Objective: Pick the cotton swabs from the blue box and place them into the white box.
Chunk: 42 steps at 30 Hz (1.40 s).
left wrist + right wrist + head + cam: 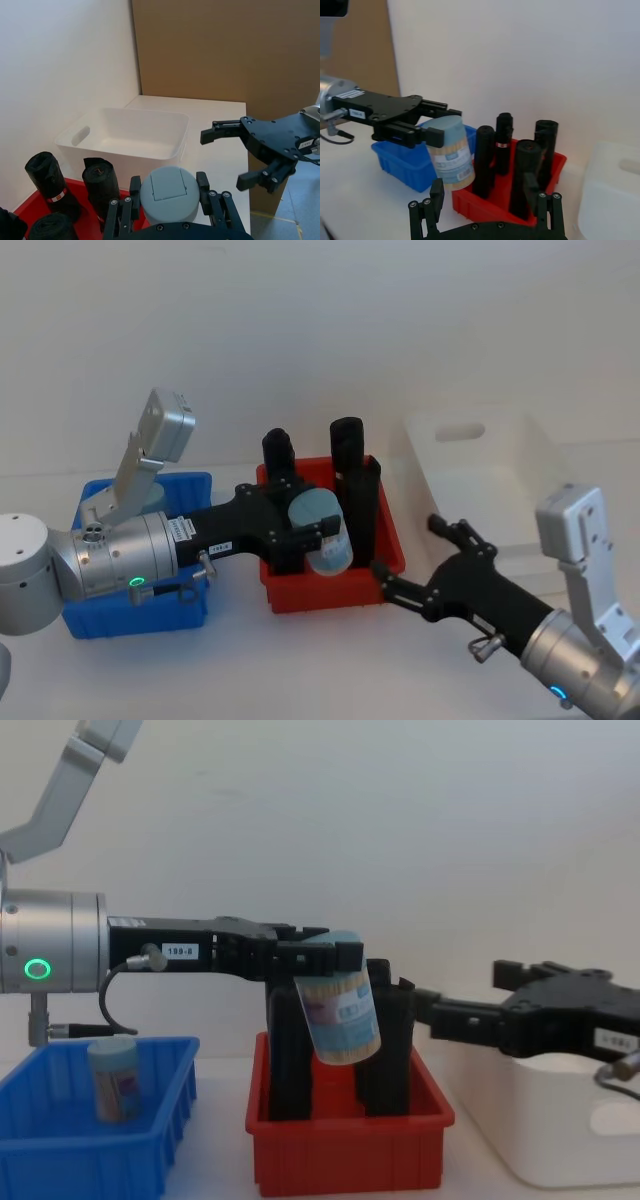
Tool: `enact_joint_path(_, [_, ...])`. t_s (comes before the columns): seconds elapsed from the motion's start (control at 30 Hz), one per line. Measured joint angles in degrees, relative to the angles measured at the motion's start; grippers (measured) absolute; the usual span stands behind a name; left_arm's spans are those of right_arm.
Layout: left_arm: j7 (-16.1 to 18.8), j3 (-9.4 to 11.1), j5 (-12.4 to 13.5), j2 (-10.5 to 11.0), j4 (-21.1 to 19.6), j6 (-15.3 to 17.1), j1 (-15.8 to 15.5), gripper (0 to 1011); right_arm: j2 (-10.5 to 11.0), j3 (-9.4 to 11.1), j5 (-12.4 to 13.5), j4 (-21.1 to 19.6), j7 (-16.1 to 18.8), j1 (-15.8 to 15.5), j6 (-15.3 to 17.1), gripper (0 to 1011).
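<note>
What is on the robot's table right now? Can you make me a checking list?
Surface: white table, nothing spilled seen.
Job's things: held cotton swab tub tilted over the red bin; second cotton swab tub standing in the blue box; white box looks empty.
Clutter: tall black objects standing in the red bin.
Grippers: left gripper shut on the held cotton swab tub; right gripper open, fingers spread, in front of the white box.
Cables: thin dark cable looped under the left wrist.
Surroundings: white wall; brown board.
</note>
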Motion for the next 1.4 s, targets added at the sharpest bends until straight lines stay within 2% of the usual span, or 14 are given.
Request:
enact_joint_path(0.33, [0.0,0.0,0.0,0.0,0.0,0.0,0.0,670,-2.3,-2.3,-2.7,2.0,7.7,3.4,3.4,1002])
enact_joint_path(0.53, [0.0,0.0,0.0,0.0,0.0,0.0,0.0,670,-3.6,-3.3,-4.4,3.4,9.6,5.2,5.2,1002])
enact_joint_path(0.87, [0.0,0.0,0.0,0.0,0.0,0.0,0.0,670,-4.9,-4.2,-6.4,4.9,10.1,7.0,7.1,1002])
enact_joint_path(1.4, [0.0,0.0,0.0,0.0,0.0,0.0,0.0,670,-5.1,-4.5,-7.0,5.0,8.4,7.7,7.8,1002])
